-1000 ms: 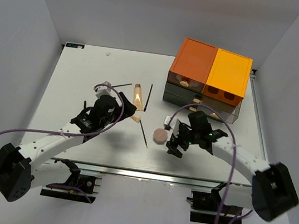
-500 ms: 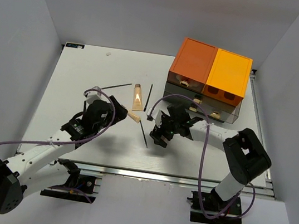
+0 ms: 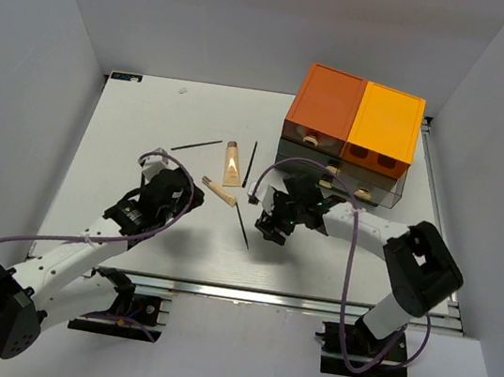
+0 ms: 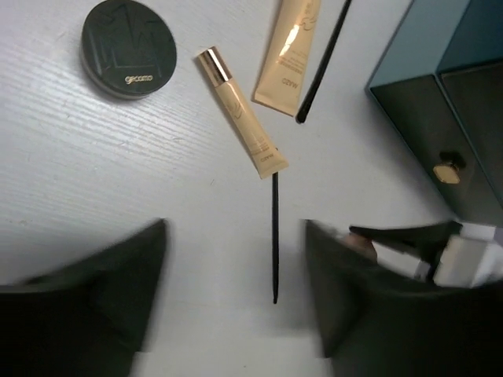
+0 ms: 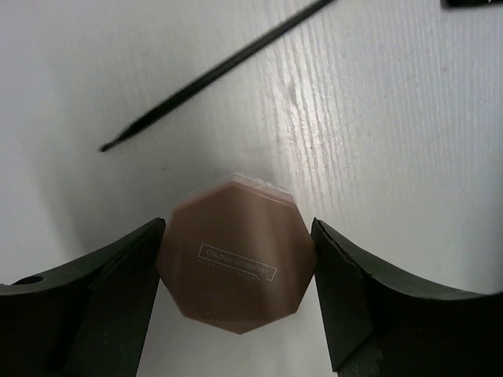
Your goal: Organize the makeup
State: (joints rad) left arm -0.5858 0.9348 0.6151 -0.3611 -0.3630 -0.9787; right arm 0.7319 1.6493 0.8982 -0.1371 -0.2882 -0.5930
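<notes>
— What does the right pincer (image 5: 237, 251) have?

— It is clamped on a pinkish-brown makeup compact, a matte eight-sided case with small pale lettering on its face. Both dark fingers press its sides, low over the white tabletop (image 5: 409, 157), which shows fine grain lines. A thin black pencil (image 5: 220, 71) lies just beyond it.

— And the left pincer (image 4: 234, 236)?

— Spread wide, with nothing between its fingers. Ahead of it lie a round black compact (image 4: 130, 47) with an embossed lid, a slim tan stick (image 4: 240, 110) with a shiny gold cap, and a flat, glossy beige tube (image 4: 287, 51). A second pencil (image 4: 322, 63), thin and black too, lies just beside the tube.

— Any containers?

— One drawer box (image 3: 350, 132) at the far right of the tabletop, with two orange units on top and dark grey drawers below that carry small gold knobs (image 4: 446, 169). What the drawers hold does not show. Every piece of makeup I can see is outside the box, the loose ones lying left of it.
</notes>
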